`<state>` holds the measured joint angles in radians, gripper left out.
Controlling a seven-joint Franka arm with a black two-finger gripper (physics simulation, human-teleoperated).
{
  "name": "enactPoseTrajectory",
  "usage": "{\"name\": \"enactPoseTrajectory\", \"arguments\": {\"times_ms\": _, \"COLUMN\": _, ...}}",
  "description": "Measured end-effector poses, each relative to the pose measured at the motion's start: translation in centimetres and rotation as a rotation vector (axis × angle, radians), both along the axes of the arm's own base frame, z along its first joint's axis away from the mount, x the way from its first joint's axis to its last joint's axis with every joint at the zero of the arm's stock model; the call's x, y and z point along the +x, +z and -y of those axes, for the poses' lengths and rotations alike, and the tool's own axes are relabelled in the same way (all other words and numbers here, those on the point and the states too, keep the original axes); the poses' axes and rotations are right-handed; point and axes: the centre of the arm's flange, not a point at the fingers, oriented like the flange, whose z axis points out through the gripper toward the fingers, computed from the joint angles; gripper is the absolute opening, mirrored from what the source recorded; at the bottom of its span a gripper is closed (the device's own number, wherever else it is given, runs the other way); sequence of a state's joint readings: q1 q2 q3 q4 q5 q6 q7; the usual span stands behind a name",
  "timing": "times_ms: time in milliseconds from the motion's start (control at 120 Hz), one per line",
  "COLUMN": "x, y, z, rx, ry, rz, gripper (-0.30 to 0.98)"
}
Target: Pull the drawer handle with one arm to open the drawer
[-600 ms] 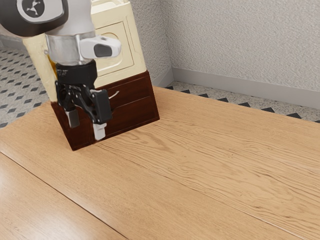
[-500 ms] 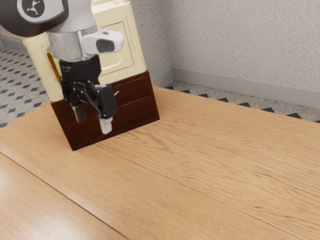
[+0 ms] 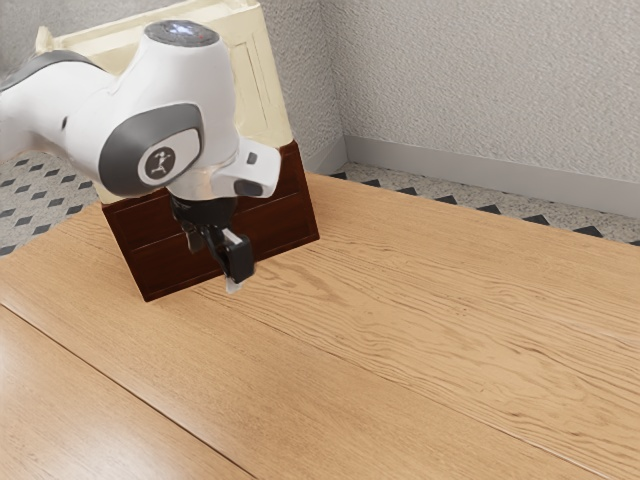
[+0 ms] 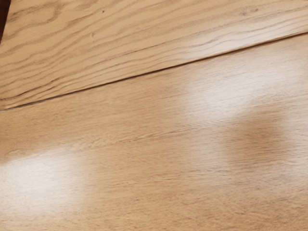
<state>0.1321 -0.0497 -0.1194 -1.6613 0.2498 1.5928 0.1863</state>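
Observation:
In the exterior view the gripper [image 3: 214, 264] hangs in front of the dark brown drawer base [image 3: 285, 215], low over the table. Its two fingers stand apart with nothing seen between them. The drawer fronts look flush with the base, though the hand and arm cover part of them. Behind the hand, the pale handle is hidden. A dark strip, likely the base's edge [image 4: 3, 17], lies at a corner of the wrist view.
A cream cabinet body [image 3: 262, 95] rises above the brown base, partly behind the arm. The wooden table [image 3: 400, 340] extends toward the exterior view's right. Textured walls [image 3: 480, 90] stand behind.
My hand has moved lower and toward the exterior view's right, and the arm has swung into view above it. The handle, partly visible before, is now covered. The cabinet has not moved.

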Motion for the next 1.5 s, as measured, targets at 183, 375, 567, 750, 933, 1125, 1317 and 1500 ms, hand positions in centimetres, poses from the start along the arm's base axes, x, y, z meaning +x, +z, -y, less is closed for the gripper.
{"name": "enactPoseTrajectory", "arguments": {"times_ms": 183, "x": 1.2, "y": -1.4, "z": -3.8, "rx": 0.176, "ry": -0.114, "rz": 0.134, "gripper": 0.68}}
{"name": "enactPoseTrajectory", "arguments": {"times_ms": 375, "x": 2.9, "y": -2.1, "z": -4.7, "rx": 0.283, "ry": -0.239, "rz": 0.209, "gripper": 0.68}}
{"name": "enactPoseTrajectory", "arguments": {"times_ms": 567, "x": 4.1, "y": -3.2, "z": -7.8, "rx": 0.314, "ry": -0.273, "rz": 0.248, "gripper": 0.67}}
{"name": "enactPoseTrajectory", "arguments": {"times_ms": 750, "x": 4.7, "y": -4.3, "z": -10.5, "rx": 0.322, "ry": -0.277, "rz": 0.264, "gripper": 0.67}}
{"name": "enactPoseTrajectory", "arguments": {"times_ms": 933, "x": 5.5, "y": -5.6, "z": -12.0, "rx": 0.325, "ry": -0.293, "rz": 0.275, "gripper": 0.66}}
{"name": "enactPoseTrajectory", "arguments": {"times_ms": 1125, "x": 7.4, "y": -6.5, "z": -8.4, "rx": 0.325, "ry": -0.393, "rz": 0.312, "gripper": 0.65}}
{"name": "enactPoseTrajectory", "arguments": {"times_ms": 1317, "x": 7.5, "y": -5.8, "z": -9.3, "rx": 0.338, "ry": -0.398, "rz": 0.339, "gripper": 0.64}}
{"name": "enactPoseTrajectory", "arguments": {"times_ms": 1500, "x": 8.4, "y": -6.1, "z": -10.0, "rx": 0.343, "ry": -0.4, "rz": 0.344, "gripper": 0.64}}
